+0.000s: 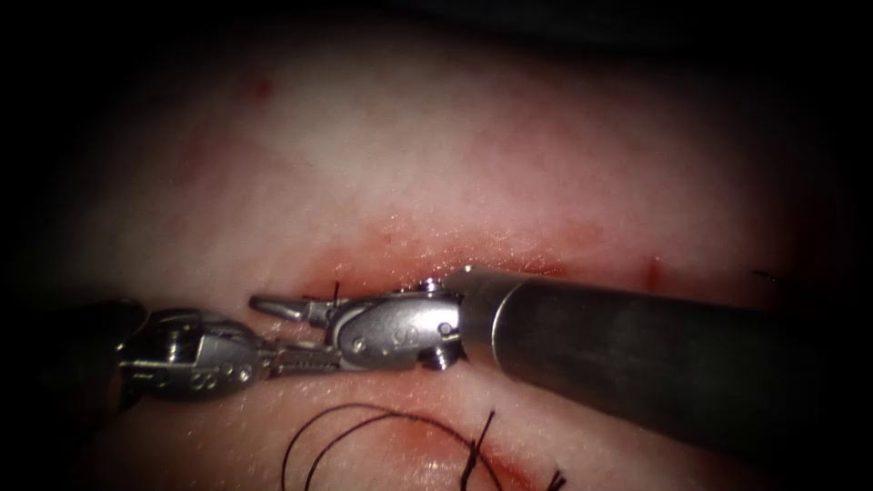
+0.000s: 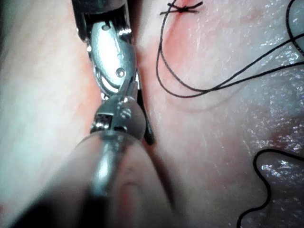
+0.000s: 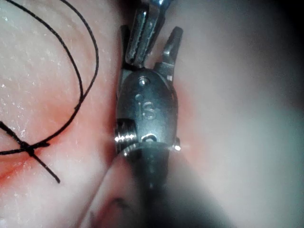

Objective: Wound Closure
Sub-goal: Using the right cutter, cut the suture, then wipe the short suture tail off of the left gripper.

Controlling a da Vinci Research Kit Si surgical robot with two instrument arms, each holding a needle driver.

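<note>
Your right claw (image 3: 159,28) is open in a small V and holds nothing. Your left claw (image 1: 259,356) is right next to it, and I cannot tell if that one is open. I cannot tell where the needle is. The loose thread (image 1: 364,418) lies at 6 o'clock on the tissue (image 1: 455,164), below the cut (image 1: 509,262). I think you should go slowly and not press down. The marks on the right tool are big enough to read.

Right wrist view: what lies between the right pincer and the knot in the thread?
In that view, a curved strand of thread crosses bare tissue between the open right pincer and the knot.
</note>
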